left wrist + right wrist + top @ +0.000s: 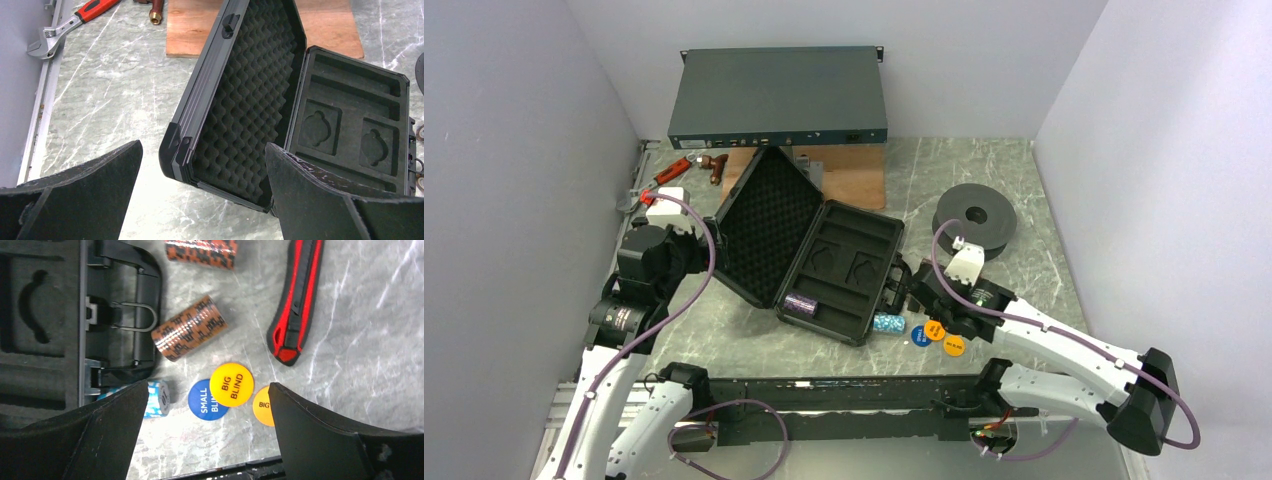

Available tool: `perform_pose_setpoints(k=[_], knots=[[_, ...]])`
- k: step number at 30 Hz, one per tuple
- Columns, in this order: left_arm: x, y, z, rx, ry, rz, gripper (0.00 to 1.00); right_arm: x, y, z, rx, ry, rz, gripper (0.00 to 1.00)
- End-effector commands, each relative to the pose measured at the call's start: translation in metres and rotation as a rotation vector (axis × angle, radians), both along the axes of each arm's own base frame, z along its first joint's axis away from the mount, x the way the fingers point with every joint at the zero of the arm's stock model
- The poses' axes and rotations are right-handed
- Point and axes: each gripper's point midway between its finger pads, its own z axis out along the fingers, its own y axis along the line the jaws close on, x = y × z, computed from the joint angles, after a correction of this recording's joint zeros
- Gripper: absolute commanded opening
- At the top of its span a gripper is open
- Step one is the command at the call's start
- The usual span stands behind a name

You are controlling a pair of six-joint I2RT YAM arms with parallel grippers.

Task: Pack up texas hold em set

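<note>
From above, the black case point(809, 255) lies open mid-frame on the bench point(984, 170), with a purple roll point(800, 304) in its tray and a teal roll point(888, 323) just past its lower right corner. The left wrist view shows the left end effector point(202, 150) released and empty, framing the case's lid. In the right wrist view the right end effector point(209, 390) is equally released, with the blue disc point(202, 401) and yellow disc point(231, 384) between its fingers at lower centre.
</note>
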Motion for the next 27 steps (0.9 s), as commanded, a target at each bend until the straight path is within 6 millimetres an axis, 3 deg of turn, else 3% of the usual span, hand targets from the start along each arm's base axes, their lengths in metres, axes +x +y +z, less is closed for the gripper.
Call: perform_pose_setpoints(k=[1, 7, 12, 20, 27], knots=[[0.002, -0.003, 0.016, -0.013, -0.062, -0.018, 1.0, -0.013, -0.016, -0.014, 0.019, 0.062, -0.119, 0.92], [0.002, -0.004, 0.015, -0.015, -0.06, -0.025, 1.0, -0.02, -0.018, -0.037, 0.056, 0.145, -0.123, 0.92], [0.002, -0.003, 0.014, -0.014, -0.057, -0.02, 1.0, -0.019, -0.015, -0.047, 0.112, 0.164, -0.083, 0.99], [0.003, -0.005, 0.014, -0.018, -0.054, -0.028, 1.0, -0.014, -0.008, -0.058, 0.169, 0.181, -0.049, 0.99], [0.002, -0.004, 0.014, -0.012, -0.05, -0.024, 1.0, -0.005, -0.004, -0.061, 0.124, 0.227, -0.034, 0.73]])
